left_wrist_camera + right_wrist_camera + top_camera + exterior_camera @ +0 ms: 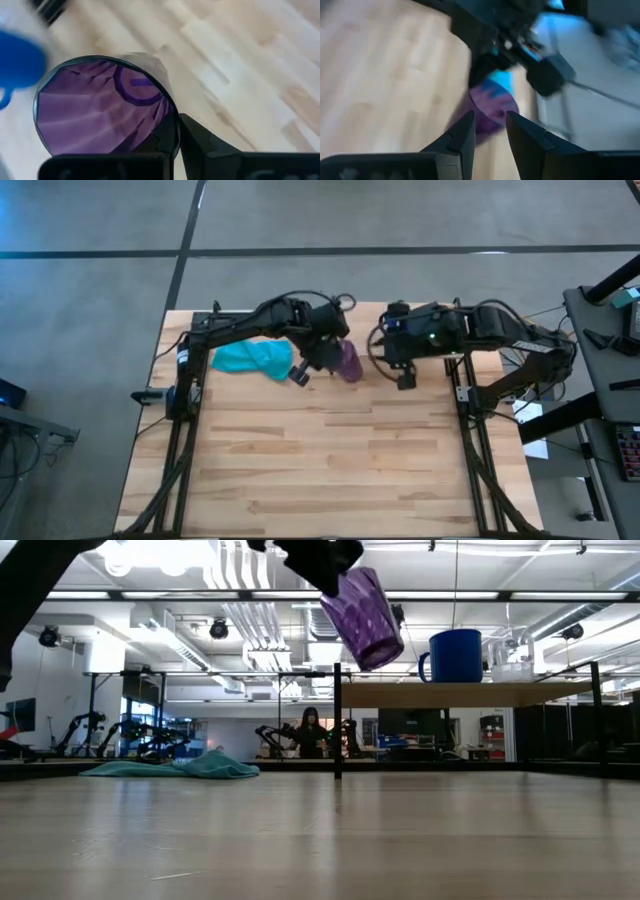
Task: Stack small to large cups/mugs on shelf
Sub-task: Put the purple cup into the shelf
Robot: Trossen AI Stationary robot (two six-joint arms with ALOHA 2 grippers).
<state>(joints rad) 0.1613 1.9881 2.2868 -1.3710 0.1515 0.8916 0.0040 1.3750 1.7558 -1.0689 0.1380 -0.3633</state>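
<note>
My left gripper (325,355) is shut on the purple ribbed tumbler (365,615), which it holds high above the table, just left of the shelf (460,693). The bright blue mug (455,655) stands upright on the shelf top, and the small clear cup (510,668) stands to its right. My right gripper (405,378) hovers close beside the tumbler on its right. Its fingers (470,130) are a narrow gap apart and hold nothing. My left gripper holds the tumbler by its wall at the rim (172,132), one finger inside the mouth and one finger (200,145) outside. The tumbler is lifted clear and hangs tilted, its base (385,660) pointing down toward the shelf.
A teal cloth (255,360) lies crumpled on the table's far left and also shows in the low view (190,768). The shelf's black post (337,720) stands right below the tumbler. The near half of the tabletop (330,470) is bare wood. A person stands far off in the room.
</note>
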